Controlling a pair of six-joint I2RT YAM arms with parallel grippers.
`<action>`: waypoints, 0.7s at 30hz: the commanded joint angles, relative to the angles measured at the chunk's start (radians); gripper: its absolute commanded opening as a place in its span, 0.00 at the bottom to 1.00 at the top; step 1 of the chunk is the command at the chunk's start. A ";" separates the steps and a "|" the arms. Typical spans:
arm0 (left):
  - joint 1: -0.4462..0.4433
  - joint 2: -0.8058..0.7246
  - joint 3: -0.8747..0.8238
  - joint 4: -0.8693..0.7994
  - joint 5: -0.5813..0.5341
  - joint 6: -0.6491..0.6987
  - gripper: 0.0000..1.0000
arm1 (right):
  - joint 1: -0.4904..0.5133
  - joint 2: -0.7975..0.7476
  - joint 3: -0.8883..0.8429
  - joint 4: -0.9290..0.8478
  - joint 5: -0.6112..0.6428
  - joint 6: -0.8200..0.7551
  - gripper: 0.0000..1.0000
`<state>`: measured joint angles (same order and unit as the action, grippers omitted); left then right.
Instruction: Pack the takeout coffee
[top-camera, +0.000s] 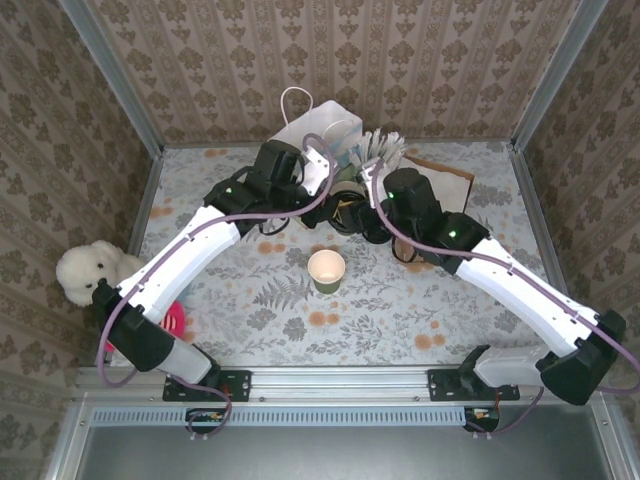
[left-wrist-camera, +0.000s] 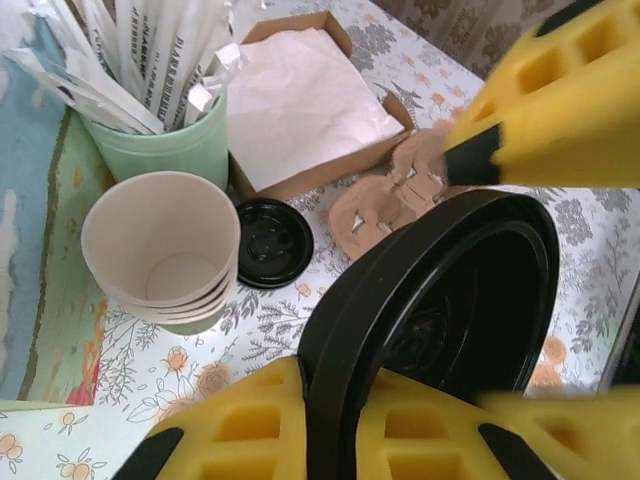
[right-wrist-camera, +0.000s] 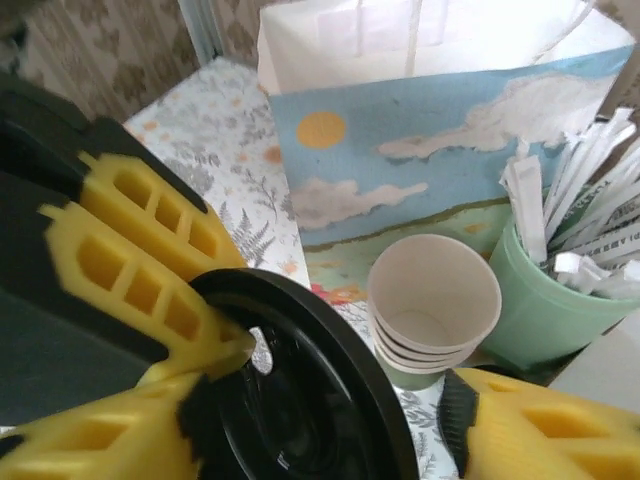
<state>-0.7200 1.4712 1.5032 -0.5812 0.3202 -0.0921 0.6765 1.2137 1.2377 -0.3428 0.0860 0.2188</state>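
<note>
Cup, dark green, open-topped, cream inside: the takeout coffee cup (top-camera: 326, 270) stands alone on the table (top-camera: 250, 330), on the near side of both claws and apart from them. Its black lid (left-wrist-camera: 440, 300) is up off the table, tilted on edge. The left claw (left-wrist-camera: 335, 415) is pinched narrow on the lid's rim. The right claw (right-wrist-camera: 325, 405) stands wide around the same lid, with a gap at one finger, so it is not gripping.

Just beyond the claws is a stack of cups (left-wrist-camera: 160, 240), nested, the top one empty. Behind that, touching or nearly so, a pale-green cup (left-wrist-camera: 165, 150) is crammed with white sticks (left-wrist-camera: 140, 60). To the right of it a cardboard box (left-wrist-camera: 320, 170) holds white paper (left-wrist-camera: 300, 100). Farthest back is a paper bag (right-wrist-camera: 400, 180), sky print, white handles; what is inside it cannot be seen.

A spare lid (left-wrist-camera: 270, 240) lies flat just beside the stack. Brown flat pieces (left-wrist-camera: 385, 200) lie between the box and the held lid; I cannot tell what they are. A plush toy (top-camera: 85, 270) and a pink thing (top-camera: 176, 320) sit well to the left, by the left arm's base.

Both arms are stretched forward and angled inward, wrists meeting at the middle, claws facing each other over the lid.
</note>
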 joint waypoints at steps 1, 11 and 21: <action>0.002 -0.067 -0.036 0.138 -0.030 -0.112 0.00 | -0.032 -0.080 -0.083 0.162 -0.078 0.206 0.85; 0.012 -0.189 -0.131 0.292 0.093 -0.203 0.00 | -0.118 -0.149 -0.251 0.434 -0.463 0.140 0.95; 0.020 -0.201 -0.149 0.335 0.143 -0.204 0.05 | -0.117 -0.100 -0.218 0.572 -0.563 0.111 0.58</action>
<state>-0.7055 1.2835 1.3674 -0.2863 0.4347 -0.2779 0.5610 1.1267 0.9997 0.1390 -0.4538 0.3454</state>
